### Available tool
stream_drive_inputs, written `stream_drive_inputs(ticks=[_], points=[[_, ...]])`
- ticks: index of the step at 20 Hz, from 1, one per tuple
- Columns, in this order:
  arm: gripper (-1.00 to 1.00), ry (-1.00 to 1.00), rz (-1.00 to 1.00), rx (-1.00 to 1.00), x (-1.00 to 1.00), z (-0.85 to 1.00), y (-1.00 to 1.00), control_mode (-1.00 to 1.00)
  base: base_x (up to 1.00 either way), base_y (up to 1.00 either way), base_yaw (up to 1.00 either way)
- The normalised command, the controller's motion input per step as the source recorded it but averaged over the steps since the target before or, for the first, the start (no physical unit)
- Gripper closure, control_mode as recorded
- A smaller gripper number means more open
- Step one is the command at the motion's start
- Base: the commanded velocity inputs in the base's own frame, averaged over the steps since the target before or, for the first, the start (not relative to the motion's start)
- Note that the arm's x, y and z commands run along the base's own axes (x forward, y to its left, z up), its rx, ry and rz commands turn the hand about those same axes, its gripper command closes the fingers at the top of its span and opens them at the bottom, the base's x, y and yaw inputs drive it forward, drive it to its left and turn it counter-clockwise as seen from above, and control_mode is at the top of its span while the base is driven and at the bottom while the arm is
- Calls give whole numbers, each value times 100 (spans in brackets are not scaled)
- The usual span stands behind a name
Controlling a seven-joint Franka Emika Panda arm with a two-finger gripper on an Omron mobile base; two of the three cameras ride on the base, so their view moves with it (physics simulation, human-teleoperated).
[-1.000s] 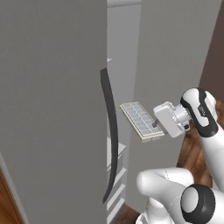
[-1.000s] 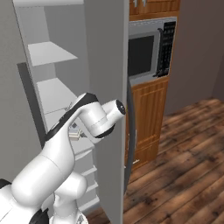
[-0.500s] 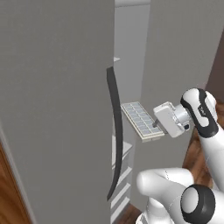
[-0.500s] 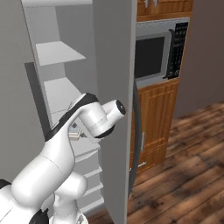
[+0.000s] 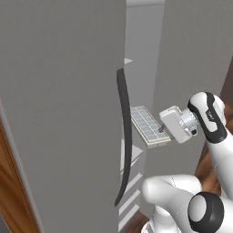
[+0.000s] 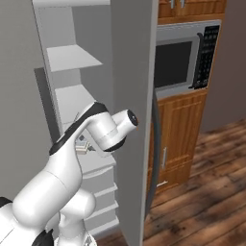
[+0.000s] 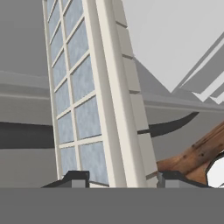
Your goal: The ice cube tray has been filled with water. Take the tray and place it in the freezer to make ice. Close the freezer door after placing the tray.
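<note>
The ice cube tray (image 5: pixel 148 124), pale with a grid of bluish cells, hangs level in the air in front of the open freezer (image 6: pixel 72 57). My gripper (image 5: pixel 160 130) is shut on the tray's near end. In the hand view the tray (image 7: pixel 83 100) runs upward from between my fingertips (image 7: pixel 77 177), one on each side of its near end. The door (image 5: pixel 63 91) to the left of the tray is shut, and its dark curved handle (image 5: pixel 124 136) is close beside the tray's far end.
White shelves (image 6: pixel 77 98) fill the open compartment, with drawers lower down. The other grey door (image 6: pixel 132 96) stands edge-on to the right. Past it are a microwave (image 6: pixel 180 60), wooden cabinets (image 6: pixel 175 139) and a wood floor (image 6: pixel 206 192).
The whole picture has shifted in both base views, so the camera has moved relative to the fridge. The tray stays in my grip, held the same way.
</note>
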Motion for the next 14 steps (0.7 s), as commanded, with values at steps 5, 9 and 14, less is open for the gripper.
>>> stream_drive_inputs(ticks=[5, 9, 14], points=[[100, 0, 0, 0, 0, 0, 0, 100, 0, -34, 12], [100, 0, 0, 0, 0, 0, 0, 100, 0, -39, 10], [100, 0, 0, 0, 0, 0, 0, 100, 0, -53, 7]])
